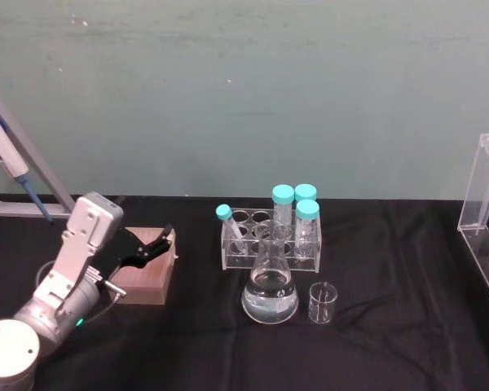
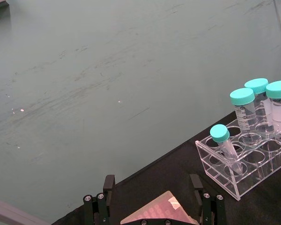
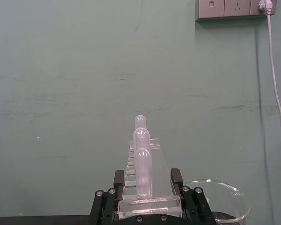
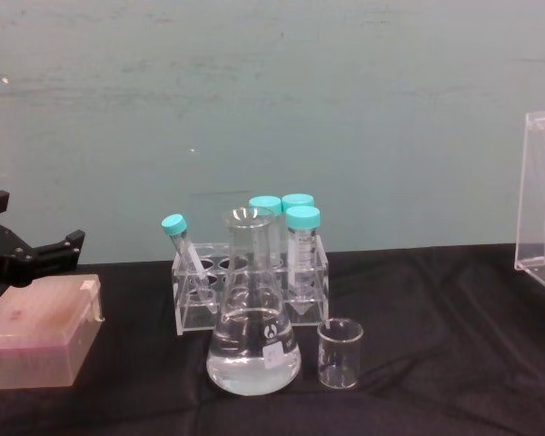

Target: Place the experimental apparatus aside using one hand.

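Black cloth (image 1: 391, 350) covers the table beneath a teal wall (image 1: 244, 81). At our far right we find the acrylic stand (image 1: 482, 213), well apart from the other glassware. From the right wrist we see our right gripper (image 3: 148, 176) grasping it, one jaw tight against each side of its upper part, while the plastic pipettes (image 3: 142, 164) stand upright in a row along it. We cannot tell whether the stand rests on the cloth or hangs just above it. Mid-table, the conical flask (image 1: 270, 287), partly filled with clear liquid, stands just in front of a clear test-tube rack (image 1: 269, 248) that holds teal-capped tubes (image 1: 284, 195), one of them leaning. The small glass beaker (image 1: 322, 303) stands empty just beside the flask, on our right of it. On our left, our left gripper (image 1: 156, 243) hovers with its jaws spread wide above a pink box (image 1: 143, 281), apart from the flask and rack.
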{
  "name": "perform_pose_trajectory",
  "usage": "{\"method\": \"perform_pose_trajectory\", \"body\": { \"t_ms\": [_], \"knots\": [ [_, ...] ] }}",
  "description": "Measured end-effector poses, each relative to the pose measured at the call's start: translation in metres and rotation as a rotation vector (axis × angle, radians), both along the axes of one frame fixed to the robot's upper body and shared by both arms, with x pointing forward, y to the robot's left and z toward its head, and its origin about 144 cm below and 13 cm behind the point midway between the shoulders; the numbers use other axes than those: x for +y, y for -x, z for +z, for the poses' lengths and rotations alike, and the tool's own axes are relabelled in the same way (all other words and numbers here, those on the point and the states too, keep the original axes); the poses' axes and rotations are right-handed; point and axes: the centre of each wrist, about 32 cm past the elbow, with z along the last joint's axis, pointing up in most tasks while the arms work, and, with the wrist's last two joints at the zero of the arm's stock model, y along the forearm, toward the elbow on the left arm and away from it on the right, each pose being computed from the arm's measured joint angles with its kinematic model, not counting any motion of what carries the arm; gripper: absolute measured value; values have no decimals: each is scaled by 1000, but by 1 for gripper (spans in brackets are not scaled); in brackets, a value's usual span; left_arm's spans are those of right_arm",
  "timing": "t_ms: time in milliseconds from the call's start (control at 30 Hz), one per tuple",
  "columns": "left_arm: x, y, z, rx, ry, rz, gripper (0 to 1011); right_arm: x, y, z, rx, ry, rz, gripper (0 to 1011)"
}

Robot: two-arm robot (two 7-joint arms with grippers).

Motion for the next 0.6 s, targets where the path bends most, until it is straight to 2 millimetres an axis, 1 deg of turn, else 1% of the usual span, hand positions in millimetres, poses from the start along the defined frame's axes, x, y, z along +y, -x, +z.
{"method": "perform_pose_trajectory", "body": {
  "t_ms": [600],
  "knots": [
    [0, 0, 0, 0, 0, 0, 1000, -4, 2, -1, -5, -9, 0, 609]
  ]
}}
